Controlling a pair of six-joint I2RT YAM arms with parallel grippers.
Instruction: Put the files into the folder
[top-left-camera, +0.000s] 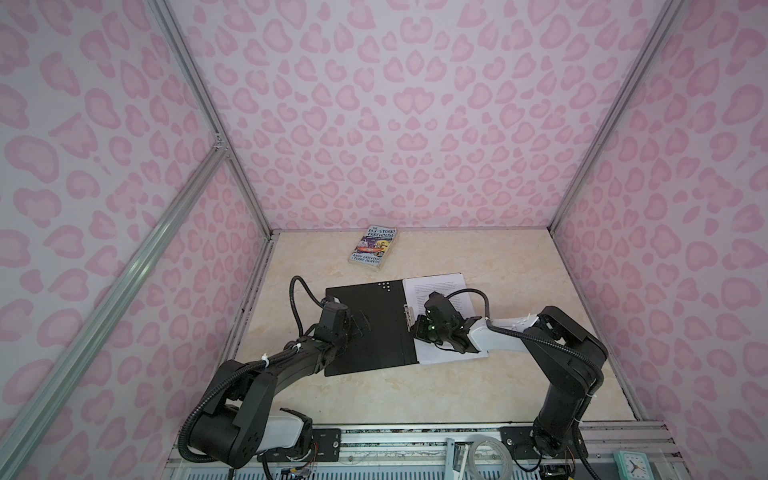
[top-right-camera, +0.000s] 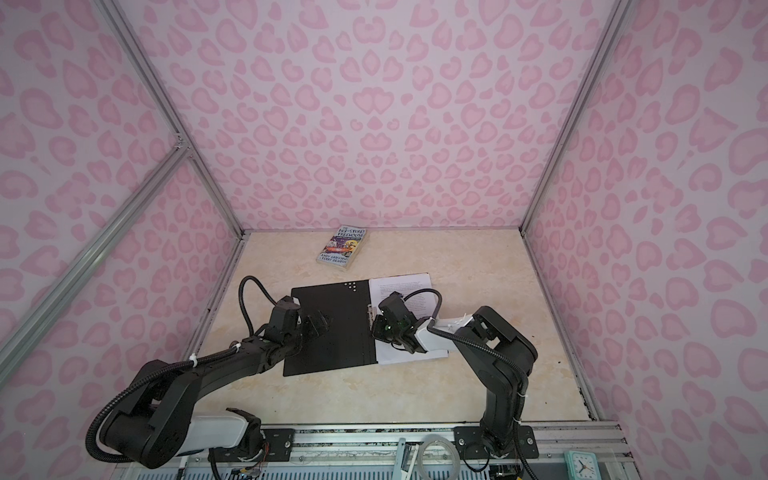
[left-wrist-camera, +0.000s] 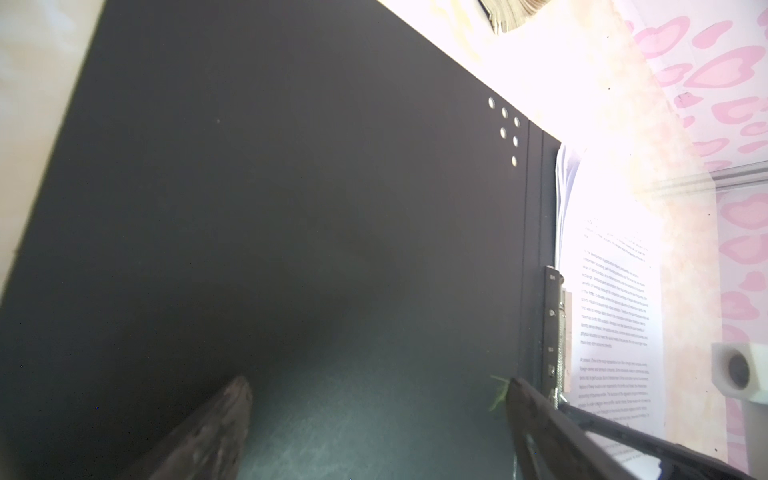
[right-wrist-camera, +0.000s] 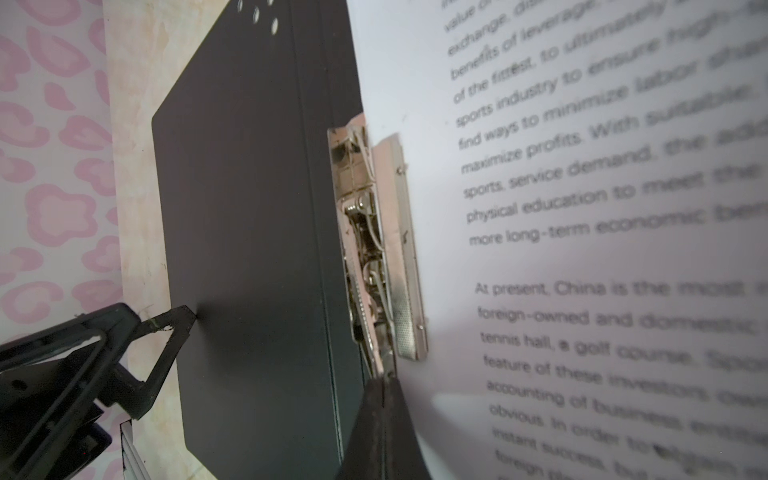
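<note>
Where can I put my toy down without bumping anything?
Bare table lies between the folder and the near rail, and right of the files. Crowded: the middle, left gripper and right gripper over the folder, the book behind it.

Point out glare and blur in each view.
Left wrist view: glare washes out the table and much of the files, while the folder stays dark. Right wrist view: the clip is sharp, and the print blurs away from it. Both top views: even light, no glare.

folder (top-left-camera: 386, 345) flat mid table (top-left-camera: 374, 399), files (top-left-camera: 440, 286) on its R half, book (top-left-camera: 373, 248) behind at table's rear
</note>
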